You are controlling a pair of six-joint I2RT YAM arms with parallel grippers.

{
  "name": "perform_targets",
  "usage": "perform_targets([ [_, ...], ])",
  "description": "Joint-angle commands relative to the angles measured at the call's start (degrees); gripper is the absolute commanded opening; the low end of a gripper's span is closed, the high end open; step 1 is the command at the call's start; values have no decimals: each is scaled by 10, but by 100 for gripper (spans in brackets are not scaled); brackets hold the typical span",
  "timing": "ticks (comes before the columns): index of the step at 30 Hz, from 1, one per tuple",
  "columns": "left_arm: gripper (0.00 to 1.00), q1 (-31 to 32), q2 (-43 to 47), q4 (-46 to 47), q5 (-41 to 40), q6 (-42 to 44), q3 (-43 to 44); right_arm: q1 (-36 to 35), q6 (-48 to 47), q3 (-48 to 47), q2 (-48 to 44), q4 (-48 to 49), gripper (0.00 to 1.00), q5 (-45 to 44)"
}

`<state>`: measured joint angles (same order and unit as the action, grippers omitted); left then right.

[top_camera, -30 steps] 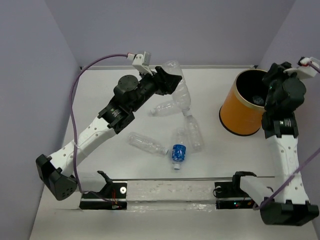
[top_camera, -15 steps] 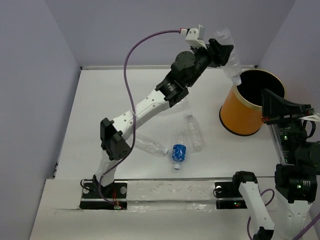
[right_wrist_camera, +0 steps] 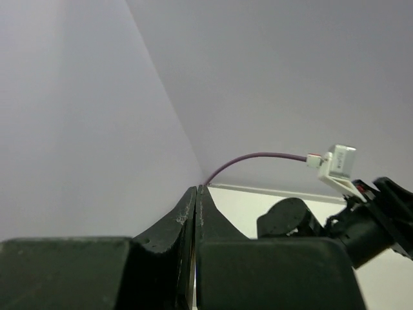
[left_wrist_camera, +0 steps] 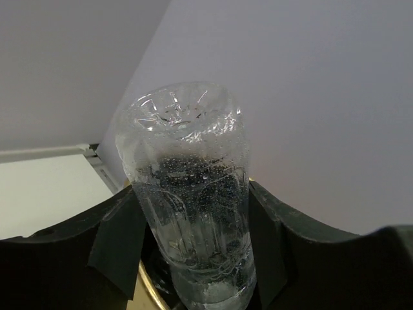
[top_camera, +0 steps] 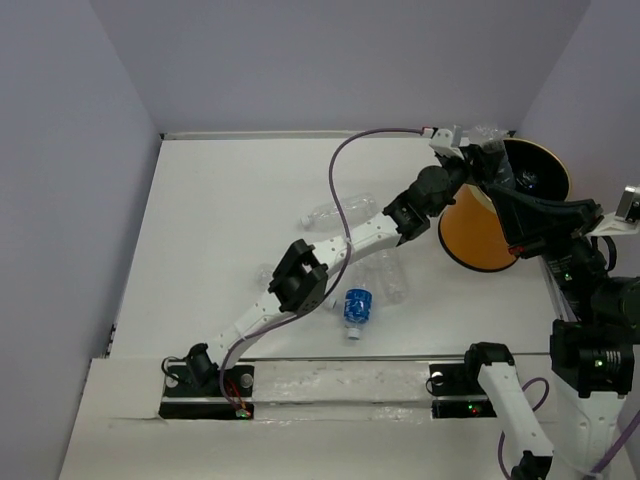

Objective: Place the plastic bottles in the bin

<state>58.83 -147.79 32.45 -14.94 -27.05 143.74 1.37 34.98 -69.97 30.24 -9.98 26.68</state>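
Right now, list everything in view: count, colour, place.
bottle being let go: 1, clear, between the left gripper's fingers, over the bin's far-left rim
loose bottles: 3 showing, clear, on the table left of the bin, one mostly hidden by the left arm
blue-label bottle: 1, clear with a blue label, on the table towards the near edge
bin: 1, orange with a black inside, far right of the table; something pale lies in it
table: 1, white
cable: 1, purple, looping off the left wrist
left gripper: 1, black, opening to let go of the bottle
right gripper: 1, black, shut, holding nothing, close to the bin
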Motion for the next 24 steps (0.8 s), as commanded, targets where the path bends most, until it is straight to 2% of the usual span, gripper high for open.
perform_targets([
  [1,93,14,26,112,13,35,57,-6,24,19,13,51,0,43],
  [2,99,16,29,108,24,44,55,-6,21,19,15,51,0,41],
  [5,99,16,63,104,37,83,33,-6,12,12,18,49,0,36],
  [8,99,8,124,92,41,123,-5,-6,-2,10,19,39,0,24],
  [11,99,-4,208,47,41,197,-60,-6,-32,10,13,8,0,-4],
  [12,99,-17,267,42,36,211,-129,-6,-35,14,11,7,0,-6],
  [14,99,-48,327,32,39,227,-208,-6,-37,24,6,5,0,-1],
  [17,99,-97,465,10,54,238,-428,-6,-30,54,6,8,0,23],
  [18,99,-109,490,-17,56,238,-466,-6,-29,64,6,9,1,33],
  [20,99,-134,528,-59,58,232,-535,-6,-27,87,15,11,6,69],
  [21,99,-146,561,-78,64,229,-597,-6,-21,99,19,11,12,79],
  [22,99,-171,585,-148,73,220,-647,-6,-16,120,35,11,24,100],
  [23,99,-181,585,-149,73,211,-647,-6,-16,129,46,14,24,116],
  [24,99,-199,600,-197,75,204,-683,-6,-19,145,58,15,39,132],
])
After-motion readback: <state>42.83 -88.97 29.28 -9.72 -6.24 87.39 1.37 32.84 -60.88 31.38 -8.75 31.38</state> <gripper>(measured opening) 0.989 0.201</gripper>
